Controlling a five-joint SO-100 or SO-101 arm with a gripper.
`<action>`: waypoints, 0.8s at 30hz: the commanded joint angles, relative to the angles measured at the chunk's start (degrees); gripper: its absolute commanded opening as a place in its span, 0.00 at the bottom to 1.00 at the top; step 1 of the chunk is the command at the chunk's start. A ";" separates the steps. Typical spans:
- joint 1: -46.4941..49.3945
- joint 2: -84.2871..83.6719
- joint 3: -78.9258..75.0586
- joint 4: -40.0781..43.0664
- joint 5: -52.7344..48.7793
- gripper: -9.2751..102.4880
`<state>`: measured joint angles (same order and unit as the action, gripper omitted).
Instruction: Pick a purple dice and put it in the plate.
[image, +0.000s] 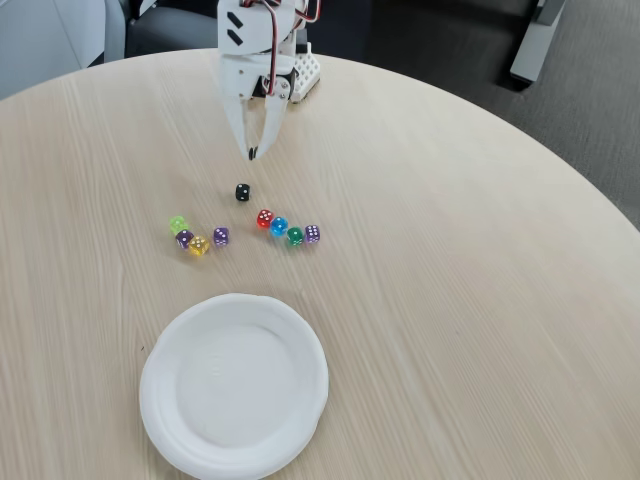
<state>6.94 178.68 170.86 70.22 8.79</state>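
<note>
1. Purple dice lay on the wooden counter, just right of a yellow die.
2. White plate sat nearer, apart.
3. Robot's hand hovered behind a black die, fingertips pressed together.

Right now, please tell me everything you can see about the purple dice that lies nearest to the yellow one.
The purple dice is a tiny, translucent violet cube with white pips, plastic by its look. It rests flat on the wooden table, just left of the yellow die in the fixed view; whether the two touch cannot be told. The white plate lies nearer the camera, apart from it. The gripper hangs farther back, its fingers nearly together, holding nothing.
</note>
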 joint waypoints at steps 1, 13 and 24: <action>0.00 0.44 -0.18 0.26 0.44 0.09; -0.18 0.44 -0.18 0.26 0.53 0.09; -0.18 0.44 -0.18 0.26 0.97 0.08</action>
<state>6.94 178.68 170.86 70.22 9.05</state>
